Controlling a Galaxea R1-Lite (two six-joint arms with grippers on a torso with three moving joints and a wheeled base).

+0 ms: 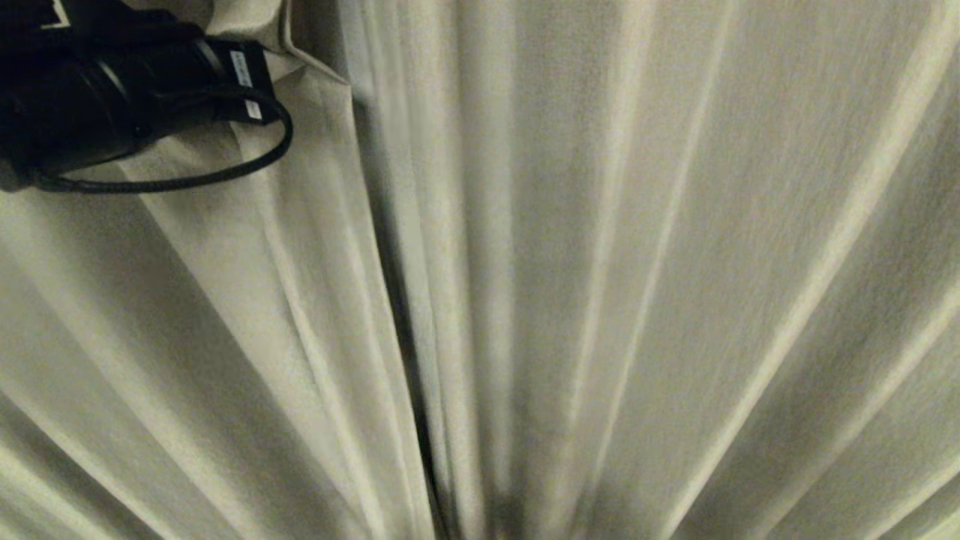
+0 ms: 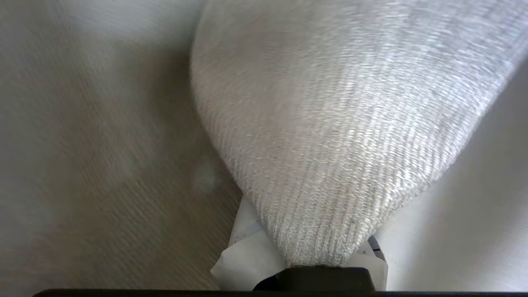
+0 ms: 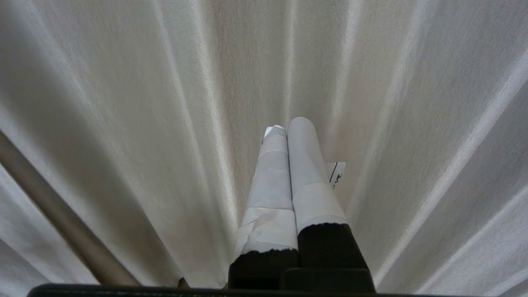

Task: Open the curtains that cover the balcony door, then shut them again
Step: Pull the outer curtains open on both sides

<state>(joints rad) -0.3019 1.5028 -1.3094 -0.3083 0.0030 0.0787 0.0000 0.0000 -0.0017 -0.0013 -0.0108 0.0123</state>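
Observation:
The cream-white pleated curtains (image 1: 600, 262) fill the head view, and the two panels meet at a dark seam (image 1: 401, 315). My left arm (image 1: 112, 82) reaches in at the upper left, where the left panel's edge (image 1: 300, 56) is folded over and pulled toward it. In the left wrist view my left gripper (image 2: 313, 251) is shut on a bunched fold of curtain (image 2: 330, 123), which bulges out between its white-taped fingers (image 2: 243, 255). My right gripper (image 3: 284, 126) is shut on nothing, pointing at the curtains (image 3: 123, 123) without touching them. The balcony door is hidden behind the fabric.
A black cable (image 1: 225, 169) loops from the left wrist in front of the left panel. A darker slanted band (image 3: 62, 222) shows low in the right wrist view among the pleats. Fabric covers everything ahead.

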